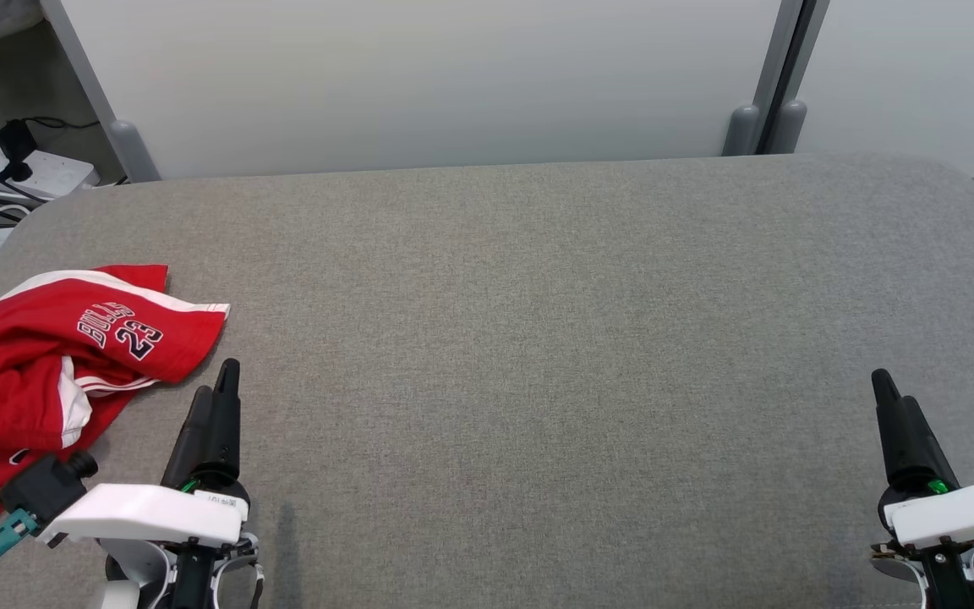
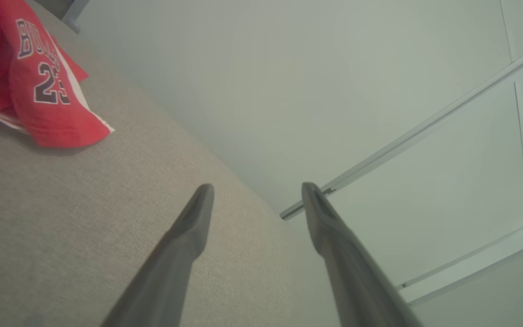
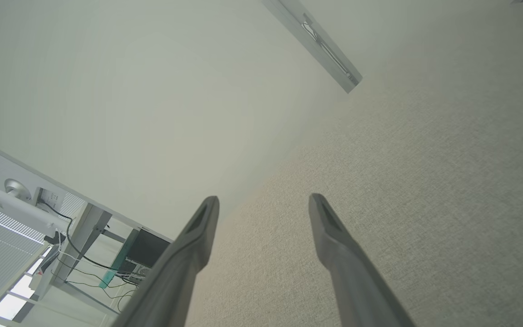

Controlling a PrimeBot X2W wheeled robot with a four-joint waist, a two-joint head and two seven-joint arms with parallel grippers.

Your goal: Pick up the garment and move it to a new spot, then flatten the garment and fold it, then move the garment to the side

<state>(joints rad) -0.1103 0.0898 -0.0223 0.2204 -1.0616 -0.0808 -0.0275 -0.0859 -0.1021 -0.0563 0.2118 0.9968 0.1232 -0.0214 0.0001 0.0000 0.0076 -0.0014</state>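
garment [image 1: 56, 355] is a red jersey with white trim, dark "23" print facing up. it lies bunched at the left near corner of the grey table [image 1: 538, 338] and runs past the left frame edge in head view. left gripper [image 1: 215, 381] is just right of it, fingers pointing to the far side, tips near the garment's hem but apart from it. jaws spread wide, holding nothing. can't tell if it touches the table. left wrist view has the garment at upper left, off both fingers. right gripper [image 1: 893, 389] is at the right near side, well apart from the garment, jaws wide too, holding nothing, table surface ahead of it. white panels [image 1: 419, 76] stand behind the table. power strip [image 1: 39, 173] with cables sits beyond the far left corner.
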